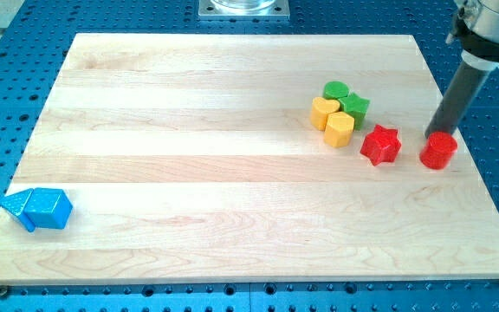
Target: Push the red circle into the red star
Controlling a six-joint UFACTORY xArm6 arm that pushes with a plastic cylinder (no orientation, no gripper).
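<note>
The red circle sits on the wooden board near the view's right edge. The red star lies just to its left, a small gap apart. My tip rests at the upper left edge of the red circle, seemingly touching it; the dark rod slants up to the view's top right.
A cluster left of and above the star holds a green circle, a green star, a yellow heart and a yellow hexagon. Two blue blocks lie at the board's lower left. The board's right edge is close to the red circle.
</note>
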